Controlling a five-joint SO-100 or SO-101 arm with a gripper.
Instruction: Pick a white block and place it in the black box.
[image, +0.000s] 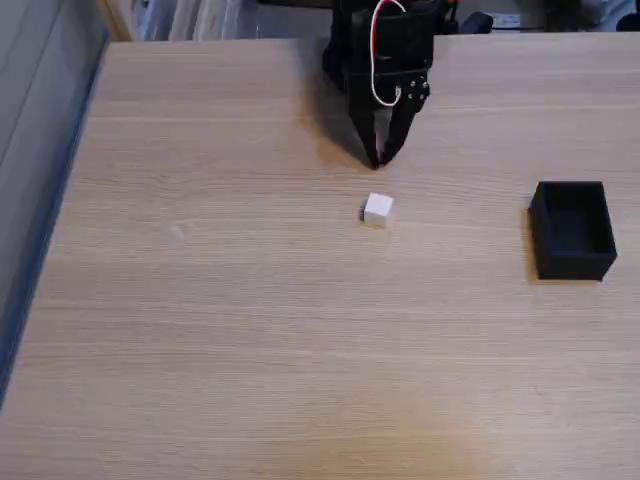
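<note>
**One cube, one box, and a closed gripper down at the table**

One small white block (378, 209) sits on the pale wooden table (250, 330), and in the fixed view it lies just below the gripper (379, 158), near the fingertips but clearly apart from them. The block is a cube, so there is no long axis to call; it rests slightly turned, its edges a little off square to the table's edges, with its lit top face up.

The gripper points downward in the picture, its two black fingers tapering to a meeting point. The tips look pressed together with nothing between them, so it is closed and holding nothing. A white cable (378, 60) with a red strand loops across the black arm body above it.

Off to the gripper's right in this view, and somewhat lower in the picture, stands the black box (572, 230), well apart from both gripper and block. Its open top faces up, and its longer side runs roughly up and down the picture. The inside is dark, and I cannot tell what, if anything, it holds.
</note>
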